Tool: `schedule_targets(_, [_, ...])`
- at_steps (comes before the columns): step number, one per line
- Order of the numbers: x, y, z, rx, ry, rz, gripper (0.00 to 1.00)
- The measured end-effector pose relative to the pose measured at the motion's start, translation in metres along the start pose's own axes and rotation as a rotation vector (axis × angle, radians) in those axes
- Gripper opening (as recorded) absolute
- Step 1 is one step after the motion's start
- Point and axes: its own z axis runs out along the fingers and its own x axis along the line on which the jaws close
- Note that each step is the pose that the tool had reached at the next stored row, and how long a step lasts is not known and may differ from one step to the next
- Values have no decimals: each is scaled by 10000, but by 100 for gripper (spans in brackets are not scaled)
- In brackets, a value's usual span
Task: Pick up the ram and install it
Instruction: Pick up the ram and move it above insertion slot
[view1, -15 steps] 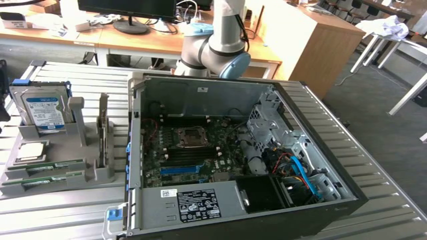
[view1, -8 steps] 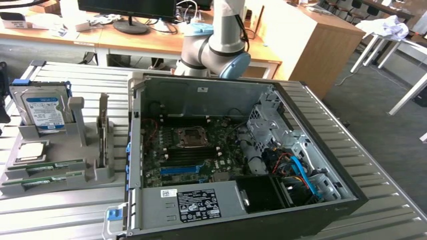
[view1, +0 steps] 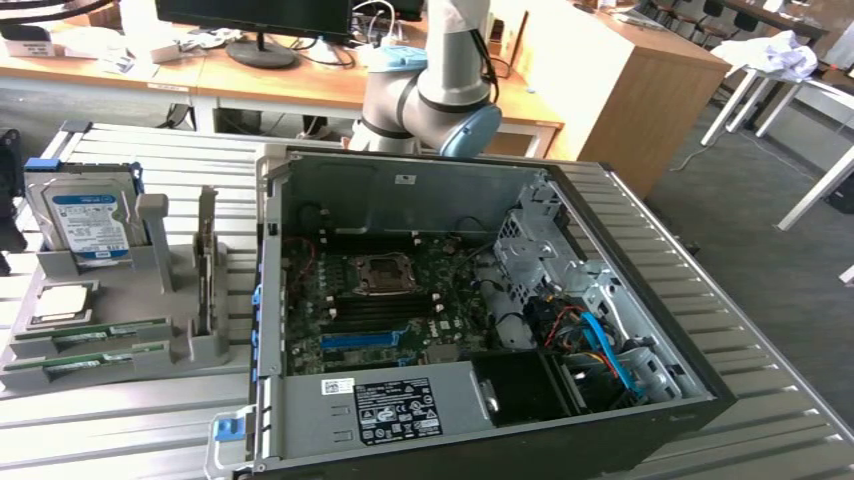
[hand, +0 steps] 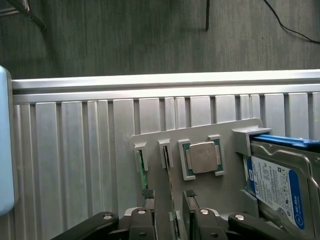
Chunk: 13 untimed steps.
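Note:
Two ram sticks lie in slots of the grey holder (view1: 200, 345) at the exterior view's left: one ram (view1: 96, 334) and a second (view1: 88, 364) beside it. In the wrist view, one green ram stick (hand: 142, 170) stands on edge in its slot. The other ram (hand: 168, 175) runs in line with the gap between my fingers. My gripper (hand: 168, 196) is open, with a black pad (hand: 147, 193) on either side of that stick. I cannot tell how far above the stick it hangs.
The open computer case (view1: 641, 300) fills the middle, its motherboard (view1: 384, 273) facing up. A blue-labelled hard drive (view1: 87, 225) (hand: 280, 190) and a square silver processor chip (view1: 60, 300) (hand: 203, 157) share the holder. The arm's elbow (view1: 447, 105) stands behind the case.

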Motion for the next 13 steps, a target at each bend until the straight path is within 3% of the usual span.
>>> schedule_targets(13, [19, -54, 81, -2, 1, 0, 36])
